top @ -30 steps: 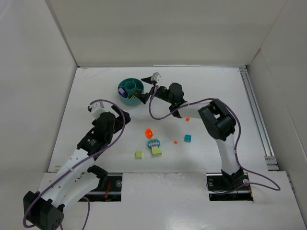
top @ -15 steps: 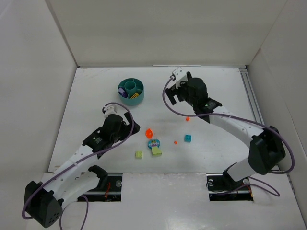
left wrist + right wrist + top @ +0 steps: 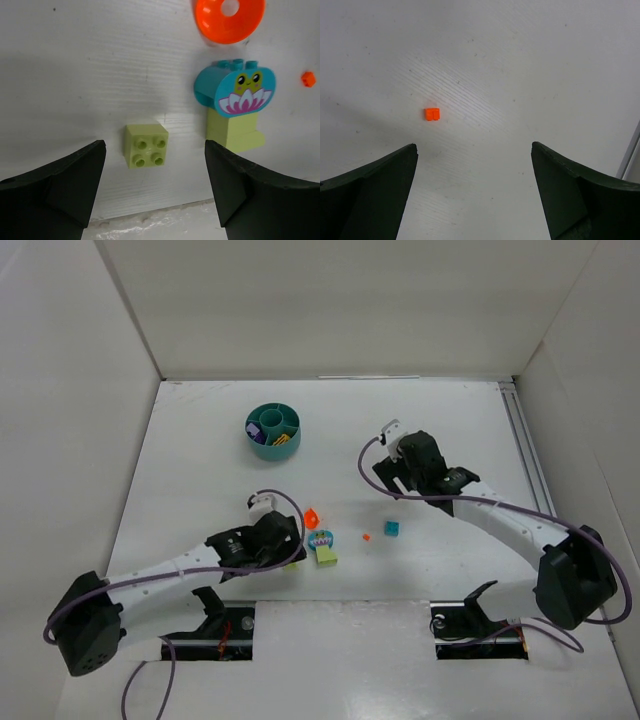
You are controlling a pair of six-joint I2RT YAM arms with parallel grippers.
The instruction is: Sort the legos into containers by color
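Right, status, big to small.

Table (image 3: pixel 200 480): the loose legos sit in the near-middle strip, well apart from the teal bowl (image 3: pixel 272 430) at the far left. The bowl holds purple and yellow pieces in its near wedges (which wedge exactly, I can't tell from overhead).

Right gripper (image 3: pixel 473 146): no longer at the bowl rim. It has swung out to mid-table and hangs over a tiny orange bit (image 3: pixel 432 114). Jaws are spread wide with nothing between them. The bit lies left of centre in the wrist view, so I'd judge it needs a nudge sideways before descent. That reads as one drop-off done and the next target lined up.

Left gripper (image 3: pixel 154 150): it has come in from the left to the near edge, low over the small lime brick (image 3: pixel 146 145). Jaws are spread, one finger on each side, neither touching. The brick lies flat, studs up. Looks like pick setup; closing is the likely next move.

Also loose:
- teal arch brick (image 3: pixel 235 90) with a frog print, touching a lime block (image 3: pixel 232 132)
- orange dish (image 3: pixel 229 17) just beyond
- teal cube (image 3: pixel 393 528)
- second orange speck (image 3: pixel 308 78)

Seven pieces loose by my count, so the sort is well short of done.
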